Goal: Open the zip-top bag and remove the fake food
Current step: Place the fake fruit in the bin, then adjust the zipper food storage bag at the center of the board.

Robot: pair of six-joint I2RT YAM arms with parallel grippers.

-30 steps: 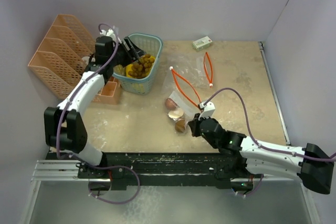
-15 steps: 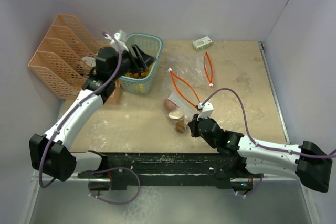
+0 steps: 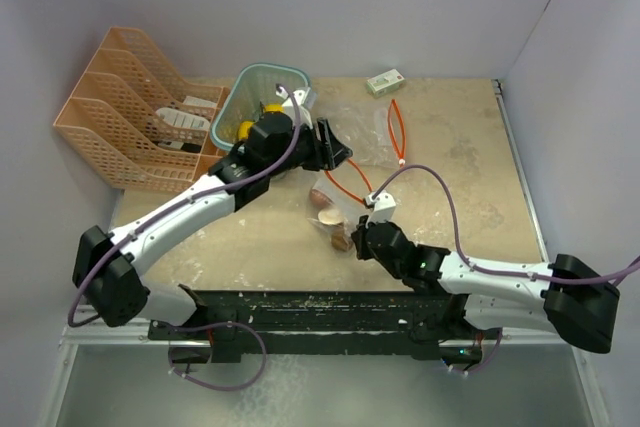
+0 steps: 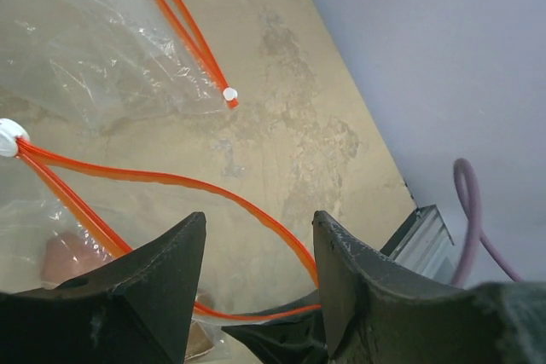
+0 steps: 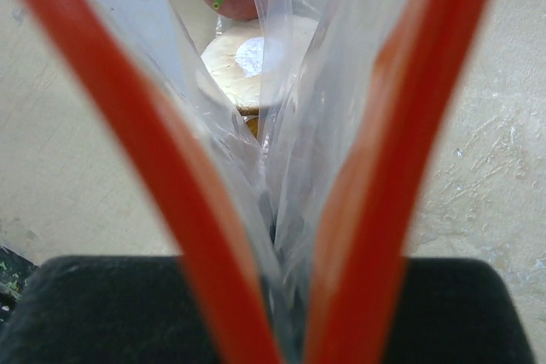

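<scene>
The beige table is walled in at twelve, three and nine o'clock. A broad run of bare top lies between the centre and the three o'clock edge, and there's another strip along the near side at seven. The orange file rack fills the ten o'clock corner, hard against the wall.

The left arm stretches diagonally to mid-table. The left gripper hangs over the zip-top bag, its claw parted a moderate way and gripping nothing, and the orange zip track loops beneath the gap. The right arm lies low along five o'clock, and the right gripper is clamped tight on the bag's near corner, both orange tracks running into it.

The teal basket stands upright at eleven o'clock, just behind the left wrist, with yellow fruits showing inside. The rest of the fake food sits at centre in the bag's near end. There's a red piece, a beige round and a brown piece, that last one right by the right gripper. A small white-green box sits by the twelve o'clock wall.
</scene>
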